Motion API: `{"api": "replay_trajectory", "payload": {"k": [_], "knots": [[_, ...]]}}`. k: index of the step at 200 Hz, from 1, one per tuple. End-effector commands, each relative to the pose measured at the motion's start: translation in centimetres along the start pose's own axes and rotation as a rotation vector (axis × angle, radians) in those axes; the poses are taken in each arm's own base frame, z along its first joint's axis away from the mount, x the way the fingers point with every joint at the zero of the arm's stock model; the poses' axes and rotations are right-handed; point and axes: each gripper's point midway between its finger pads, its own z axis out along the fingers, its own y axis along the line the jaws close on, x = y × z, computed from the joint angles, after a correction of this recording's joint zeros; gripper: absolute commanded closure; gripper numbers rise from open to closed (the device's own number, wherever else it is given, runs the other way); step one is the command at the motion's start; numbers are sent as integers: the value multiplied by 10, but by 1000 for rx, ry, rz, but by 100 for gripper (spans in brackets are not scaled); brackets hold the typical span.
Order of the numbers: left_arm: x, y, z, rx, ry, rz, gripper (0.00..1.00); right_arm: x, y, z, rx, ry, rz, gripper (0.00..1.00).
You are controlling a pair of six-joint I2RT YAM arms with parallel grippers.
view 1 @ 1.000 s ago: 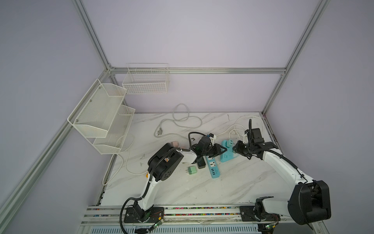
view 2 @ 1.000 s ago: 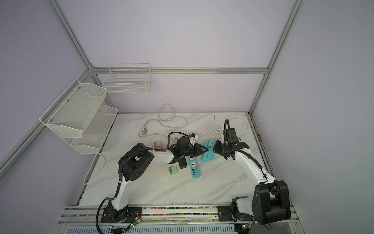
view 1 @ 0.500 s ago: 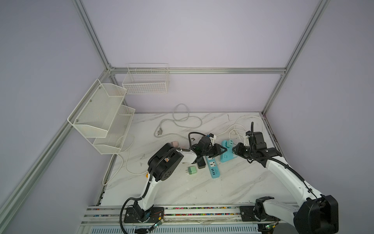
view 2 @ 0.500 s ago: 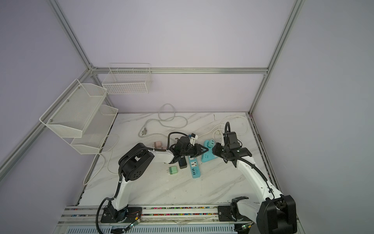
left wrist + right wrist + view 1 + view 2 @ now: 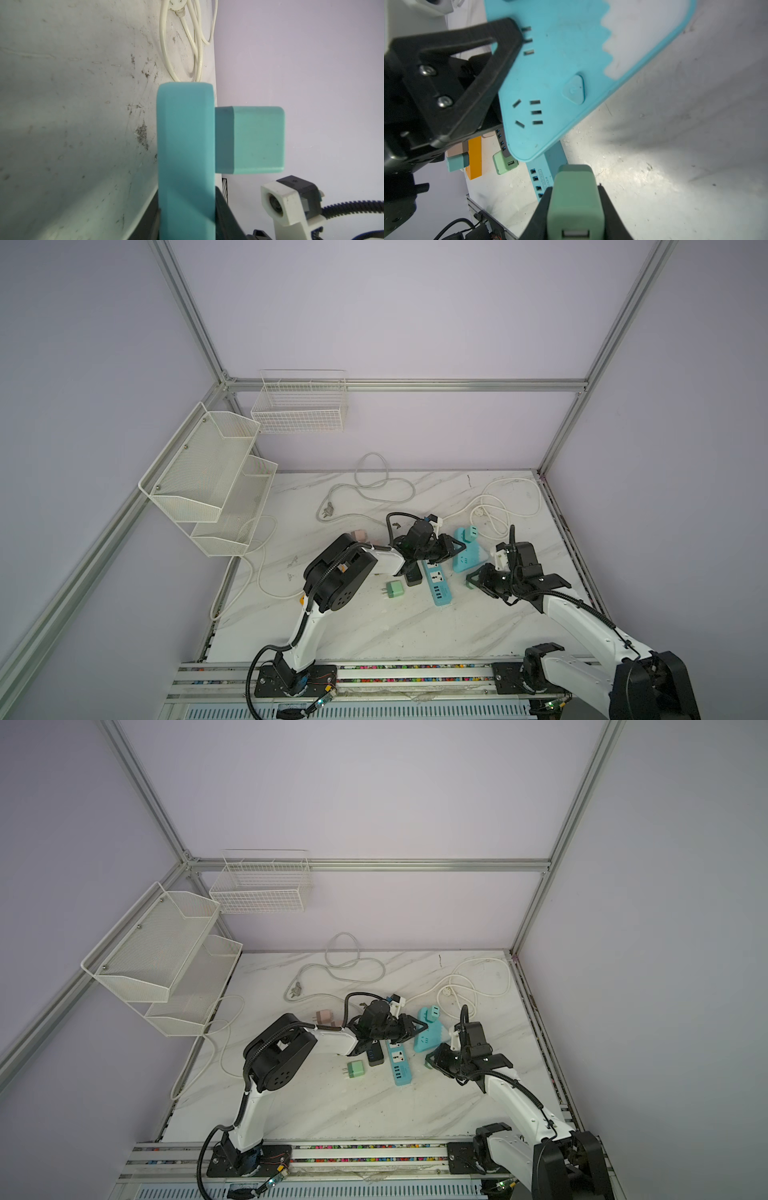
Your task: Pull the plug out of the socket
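The teal socket (image 5: 467, 558) (image 5: 430, 1040) lies at the table's middle right, and a teal block (image 5: 249, 139) is plugged into its far end. My left gripper (image 5: 451, 549) (image 5: 187, 209) is shut on the socket's edge (image 5: 185, 145). My right gripper (image 5: 473, 578) (image 5: 575, 207) is shut on a green plug (image 5: 574, 197). It holds the plug clear of the socket (image 5: 560, 72), just off its near corner and above the table. The socket's nearest slots stand empty in the right wrist view.
A blue power strip (image 5: 436, 585), a black adapter (image 5: 412, 574) and a light green adapter (image 5: 394, 589) lie left of the socket. White cables (image 5: 374, 485) (image 5: 498, 506) loop at the back. A pink adapter (image 5: 358, 535) sits behind the left arm. Wire baskets (image 5: 216, 481) hang on the left wall.
My right gripper has drawn back from the socket toward the table's front with the green plug in it. The left gripper has stayed on the socket.
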Motion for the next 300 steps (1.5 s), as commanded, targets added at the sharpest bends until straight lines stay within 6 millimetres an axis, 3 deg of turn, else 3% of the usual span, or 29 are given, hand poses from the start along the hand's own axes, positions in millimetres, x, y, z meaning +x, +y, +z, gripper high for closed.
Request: {"api": "replay_trajectory", "payload": {"k": [1,78,170,193,236,263,300], "knots": [[-3,15,0,-61,-30,-19,100,-2,10,6,-69,-5,-3,100],[-8,16,2,-71,-56,-24,100,11,-29,23,46,24,47,93],[-8,8,3,-45,-41,0,100,-10,-36,1,190,-64,39,52],[-6,6,2,-37,-34,6,100,-20,-32,-10,220,-104,18,36],[-4,3,2,-17,-19,24,100,-38,-23,-31,268,-175,-18,25],[-3,1,1,-6,-13,38,100,-49,-10,-39,255,-205,-29,23],[-3,0,1,5,0,62,100,-86,28,-66,225,-320,-117,22]]}}
